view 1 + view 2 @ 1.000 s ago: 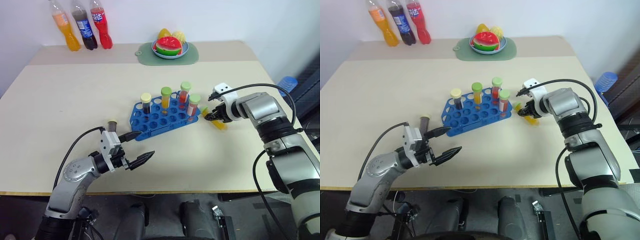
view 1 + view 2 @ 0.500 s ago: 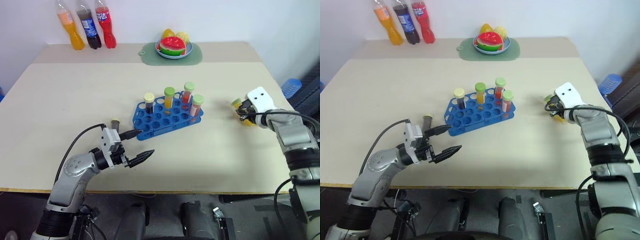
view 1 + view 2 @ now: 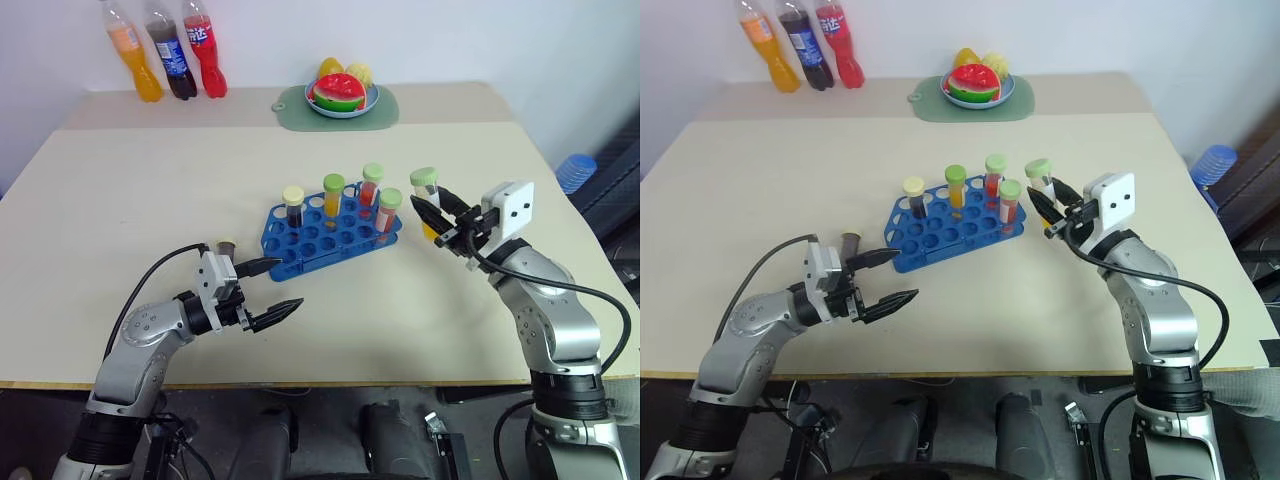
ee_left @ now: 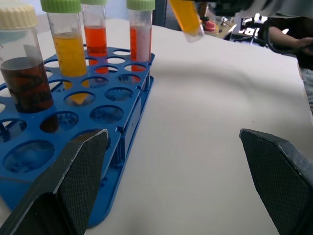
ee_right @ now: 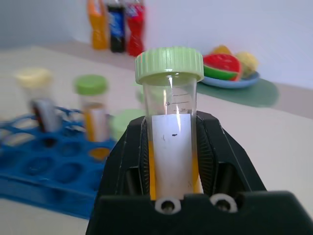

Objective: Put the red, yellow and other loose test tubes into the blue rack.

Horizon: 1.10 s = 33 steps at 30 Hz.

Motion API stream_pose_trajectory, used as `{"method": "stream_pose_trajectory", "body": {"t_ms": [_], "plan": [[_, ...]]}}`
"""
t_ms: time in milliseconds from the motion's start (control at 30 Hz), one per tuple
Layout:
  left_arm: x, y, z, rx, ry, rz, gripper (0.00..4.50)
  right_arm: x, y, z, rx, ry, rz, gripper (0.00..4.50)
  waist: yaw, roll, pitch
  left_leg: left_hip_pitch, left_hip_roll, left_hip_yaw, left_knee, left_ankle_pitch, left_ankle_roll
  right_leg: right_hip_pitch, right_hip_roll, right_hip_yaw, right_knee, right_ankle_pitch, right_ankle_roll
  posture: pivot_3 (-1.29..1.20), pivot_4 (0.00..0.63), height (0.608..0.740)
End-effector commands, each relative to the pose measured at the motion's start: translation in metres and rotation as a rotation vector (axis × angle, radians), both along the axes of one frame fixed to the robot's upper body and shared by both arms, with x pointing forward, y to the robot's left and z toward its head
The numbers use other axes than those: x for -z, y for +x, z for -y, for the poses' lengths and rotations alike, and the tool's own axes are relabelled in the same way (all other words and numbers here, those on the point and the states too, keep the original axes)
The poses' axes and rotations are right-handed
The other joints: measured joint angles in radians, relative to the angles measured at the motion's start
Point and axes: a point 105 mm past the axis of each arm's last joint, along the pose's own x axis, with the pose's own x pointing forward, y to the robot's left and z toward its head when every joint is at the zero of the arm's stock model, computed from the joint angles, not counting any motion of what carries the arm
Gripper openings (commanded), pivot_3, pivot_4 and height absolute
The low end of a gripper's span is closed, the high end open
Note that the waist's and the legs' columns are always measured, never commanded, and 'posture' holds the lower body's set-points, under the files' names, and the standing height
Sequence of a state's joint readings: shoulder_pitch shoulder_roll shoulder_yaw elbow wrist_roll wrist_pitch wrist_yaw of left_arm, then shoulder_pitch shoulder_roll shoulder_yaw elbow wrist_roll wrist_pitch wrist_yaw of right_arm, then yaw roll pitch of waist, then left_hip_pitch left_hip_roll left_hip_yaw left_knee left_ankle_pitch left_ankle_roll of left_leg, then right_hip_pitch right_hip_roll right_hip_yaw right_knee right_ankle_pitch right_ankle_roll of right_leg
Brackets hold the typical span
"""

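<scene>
Since a second ago, our right gripper (image 3: 436,217) has come up off the worktop (image 3: 130,190) with the yellow test tube (image 3: 427,198). Back then it was bent down over the tube just right of the blue rack (image 3: 332,232). Now it is raised, the tube stands nearly upright, green cap on top, and the jaws are clamped around its middle. The tube hangs in the air just right of the rack's right end, clear of the surface. Our left gripper (image 3: 270,291) has stayed near the rack's front left corner, low over the worktop, its jaws wide apart and holding nothing.

The rack holds four tubes along its far rows: a dark one with a cream cap (image 3: 293,205), a yellow one with a green cap (image 3: 332,196), a red one with a green cap (image 3: 371,185), and a reddish one with a green cap (image 3: 389,213). The nearer holes stand free. A brown-capped tube (image 3: 226,245) is just behind our left gripper.

At the far edge are three soda bottles (image 3: 166,55) and a plate of toy fruit (image 3: 342,92) on a green mat (image 3: 384,112), well apart from the rack. Between the held tube and the rack stands the reddish tube at the rack's right end.
</scene>
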<state>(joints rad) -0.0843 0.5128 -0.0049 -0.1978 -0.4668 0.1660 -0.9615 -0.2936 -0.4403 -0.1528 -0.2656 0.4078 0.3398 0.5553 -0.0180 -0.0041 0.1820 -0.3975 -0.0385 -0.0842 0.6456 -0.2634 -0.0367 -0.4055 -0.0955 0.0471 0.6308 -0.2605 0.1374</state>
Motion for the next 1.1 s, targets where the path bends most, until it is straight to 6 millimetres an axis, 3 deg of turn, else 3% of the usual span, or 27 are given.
{"method": "stream_pose_trajectory", "body": {"t_ms": [33,233,567,733,1100], "plan": [[-0.008,-0.001,-0.004,-0.004,-0.001,0.037,4.50,-0.027,-0.018,-0.014,-0.095,0.066,0.128,0.90,-0.002,0.000,0.000,0.000,0.000,0.000,0.000,0.000,0.000,0.000,0.000,0.000,0.000,0.000,0.000,0.00,0.150,0.740],[-0.009,-0.003,-0.006,-0.012,0.001,0.034,4.50,-0.013,-0.034,-0.055,-0.303,0.100,0.100,0.90,0.000,0.000,0.000,0.001,0.001,0.000,0.000,0.000,0.000,0.000,0.000,0.000,0.000,0.000,0.000,0.00,0.150,0.740],[-0.008,-0.007,-0.012,-0.062,-0.016,0.024,4.50,-0.005,-0.002,-0.107,-0.333,0.199,0.171,0.90,-0.003,0.000,0.000,0.002,0.001,0.000,-0.001,0.000,0.000,0.000,0.001,0.000,0.001,0.000,0.000,0.00,0.150,0.740],[-0.012,-0.008,-0.019,-0.114,-0.042,0.029,4.50,0.004,0.011,-0.115,-0.334,0.217,0.177,0.90,0.001,0.000,0.000,0.002,0.000,0.000,-0.001,0.000,0.000,0.000,0.000,0.001,0.000,0.000,0.000,0.00,0.150,0.740],[-0.024,-0.012,-0.027,-0.158,-0.089,0.048,4.50,0.032,0.035,-0.110,-0.270,0.191,0.154,0.90,-0.005,0.000,0.000,0.003,0.000,0.000,-0.002,0.001,-0.001,0.000,0.001,0.001,0.001,0.000,0.000,0.00,0.150,0.740]]}}
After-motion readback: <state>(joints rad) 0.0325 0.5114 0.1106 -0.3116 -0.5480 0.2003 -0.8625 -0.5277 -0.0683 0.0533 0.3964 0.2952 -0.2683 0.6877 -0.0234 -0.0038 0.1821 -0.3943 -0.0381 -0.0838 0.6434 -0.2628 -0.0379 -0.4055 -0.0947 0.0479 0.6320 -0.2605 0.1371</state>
